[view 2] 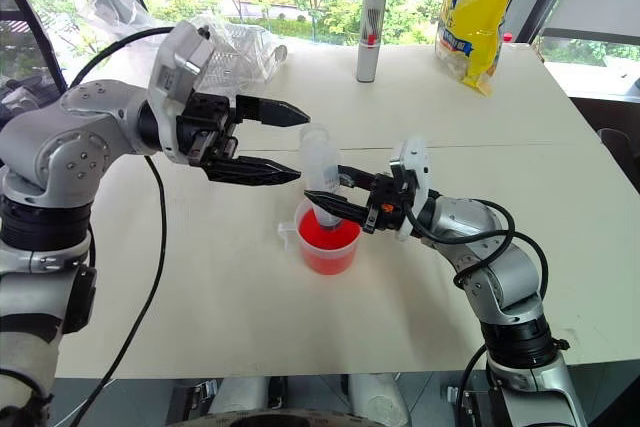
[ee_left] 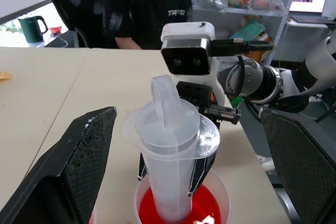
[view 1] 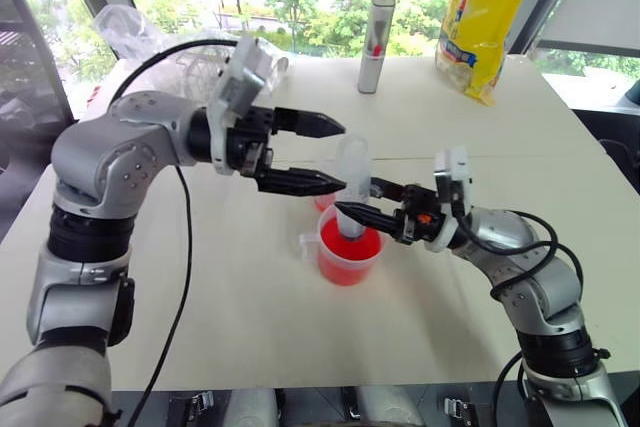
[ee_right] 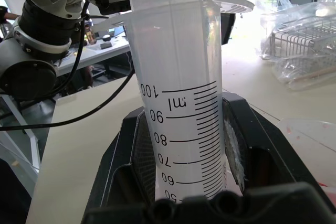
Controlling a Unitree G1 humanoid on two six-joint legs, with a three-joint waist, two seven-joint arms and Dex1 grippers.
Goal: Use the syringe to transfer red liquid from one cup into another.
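Observation:
The clear syringe (view 1: 352, 169) stands upright with its lower end down in the red liquid (view 1: 345, 249) of the handled measuring cup (view 1: 372, 265) at mid-table. My right gripper (view 1: 352, 213) is shut on the syringe barrel (ee_right: 184, 129), coming in level from the right. The white plunger (ee_left: 167, 109) is pushed in at the top. My left gripper (view 1: 338, 155) is open, its fingertips just left of the syringe's top and apart from it. Behind the lower left finger, a small cup (view 1: 322, 203) with red in it is partly hidden.
A grey upright tube (view 1: 376, 42) and a yellow bag (view 1: 485, 17) stand at the table's far side. A clear plastic bag holding a wire rack (view 2: 235, 47) lies far left. A person in a black shirt (ee_left: 147, 3) sits beyond the table.

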